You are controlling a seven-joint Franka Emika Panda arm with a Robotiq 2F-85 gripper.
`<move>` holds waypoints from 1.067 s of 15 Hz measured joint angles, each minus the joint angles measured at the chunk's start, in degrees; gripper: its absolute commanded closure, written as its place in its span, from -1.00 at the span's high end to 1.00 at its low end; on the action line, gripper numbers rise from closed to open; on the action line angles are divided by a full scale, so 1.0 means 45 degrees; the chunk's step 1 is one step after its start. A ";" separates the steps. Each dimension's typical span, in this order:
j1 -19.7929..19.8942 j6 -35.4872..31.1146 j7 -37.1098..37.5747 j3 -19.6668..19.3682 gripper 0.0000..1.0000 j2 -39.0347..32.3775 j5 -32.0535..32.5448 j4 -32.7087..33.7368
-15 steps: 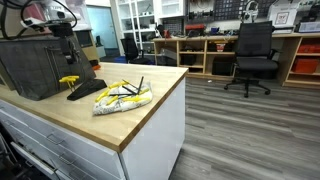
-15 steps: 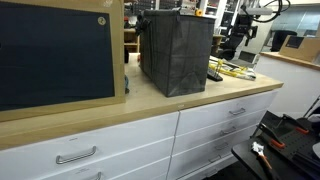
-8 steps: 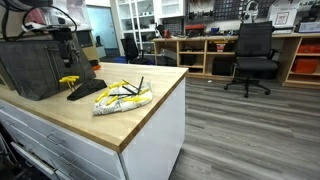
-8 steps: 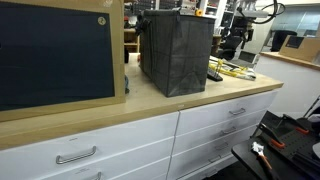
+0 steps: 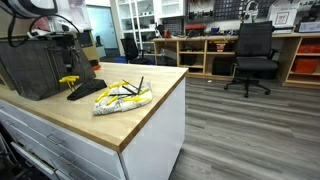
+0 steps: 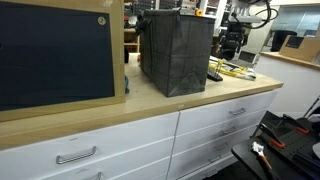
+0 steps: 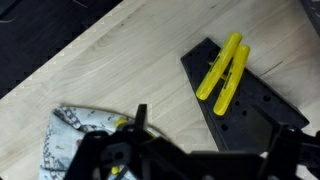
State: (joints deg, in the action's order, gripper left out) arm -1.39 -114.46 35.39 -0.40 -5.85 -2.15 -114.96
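We judge the work at its very start. The jaws stand spread wide and empty, hanging above the black perforated plate [image 7: 250, 105] and touching nothing. Two yellow T-handled tools stand upright in that plate, near one of its ends, with their handles side by side. They look untouched to us: the descent towards them has begun, but no closing and no lift has been made yet.

Just beside the plate lies a crumpled printed cloth [image 7: 75, 135], grey-white with yellow, and it rests on the wooden surface [image 5: 140, 118] like the plate. In an exterior view the tools show at the plate's end nearest the dark grey fabric bin [image 5: 35, 65], which stands close behind the plate. A black office chair [image 5: 252, 55] stands on the floor, well apart from the plate.

We can read no brand, label or writing anywhere. The cloth's print is too small and blurred to make out, and neither the plate nor the bin shows any marking.
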 measured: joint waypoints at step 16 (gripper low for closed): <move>-0.0492 -0.0570 0.0226 0.0135 0.11 -0.1186 -0.0859 0.0534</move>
State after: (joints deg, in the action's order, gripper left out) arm -3.60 -117.02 36.41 0.21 -11.18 -6.01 -112.56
